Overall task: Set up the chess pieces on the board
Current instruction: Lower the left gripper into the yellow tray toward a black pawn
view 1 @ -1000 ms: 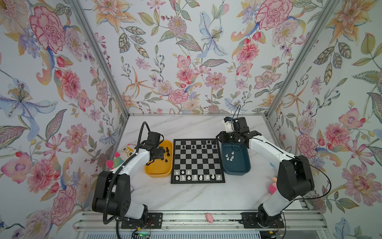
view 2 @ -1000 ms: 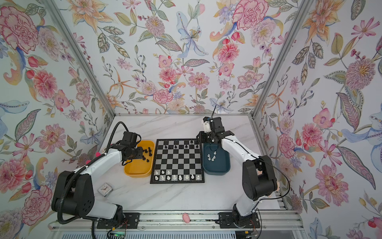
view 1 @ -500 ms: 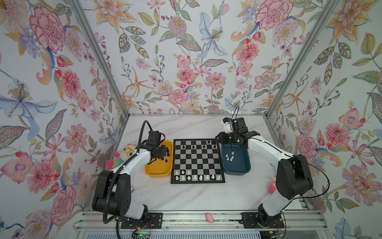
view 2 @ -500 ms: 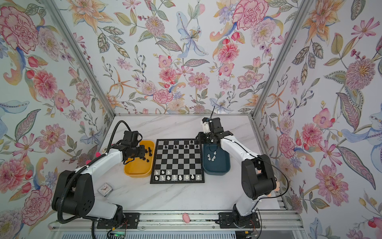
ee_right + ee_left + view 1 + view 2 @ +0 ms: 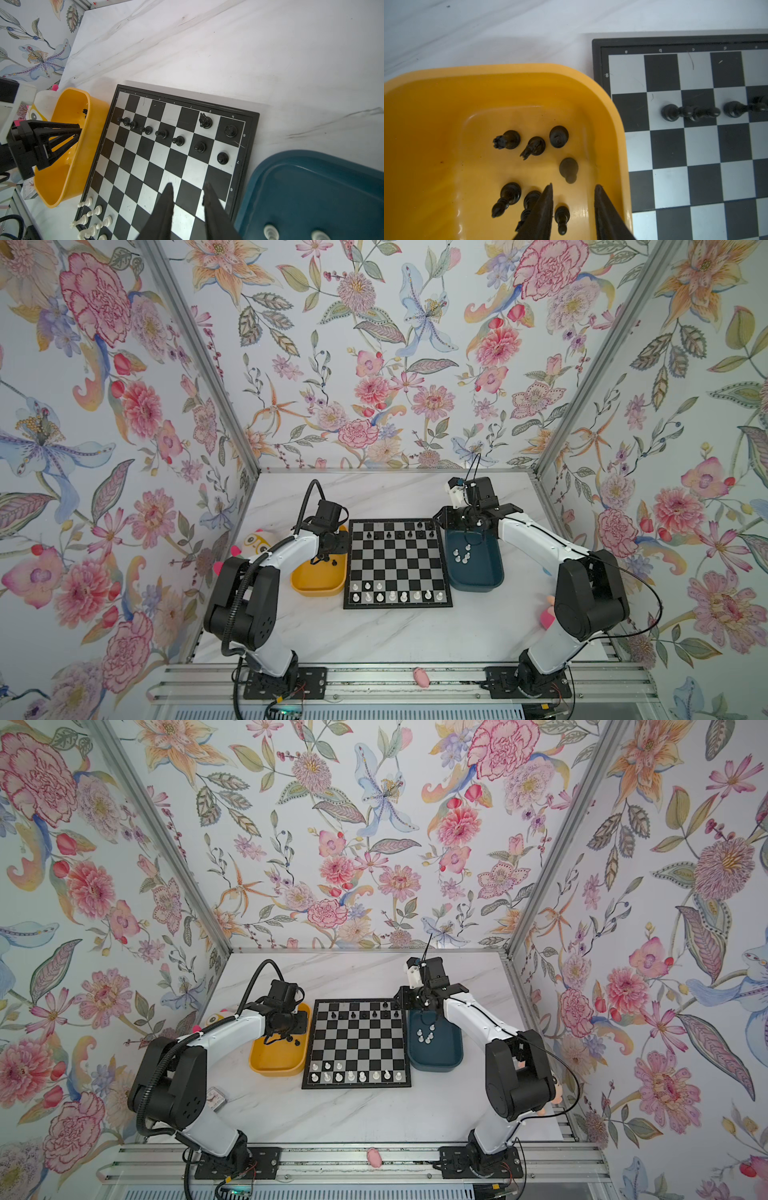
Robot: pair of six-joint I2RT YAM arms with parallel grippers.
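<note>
Top views both give us the layout: the tabletop (image 5: 395, 639) carries the board (image 5: 397, 560) in the middle, with a yellow tray (image 5: 318, 591) just beside its left edge and a blue tray (image 5: 478, 585) at its right. The left arm is the nearer one for black. Its tool (image 5: 574, 185) hangs inside the yellow tray, on the side next to the board. The right tool (image 5: 189, 184) hovers over the board's right edge by the blue tray, jaws a little apart, holding nothing we can see.

In the left wrist view the left tool's jaws stand partly open and grip nothing. A black pawn (image 5: 561, 217) sits between the fingers (image 5: 542, 212), closer to the finger away from the board, with a clear gap to the other. Other black pieces (image 5: 558, 136) stand nearby. The pawn looks upright to us, so we judge the jaws need only shut across its stem, then carry it right and far to the empty square at the left end of the black pawn row.
</note>
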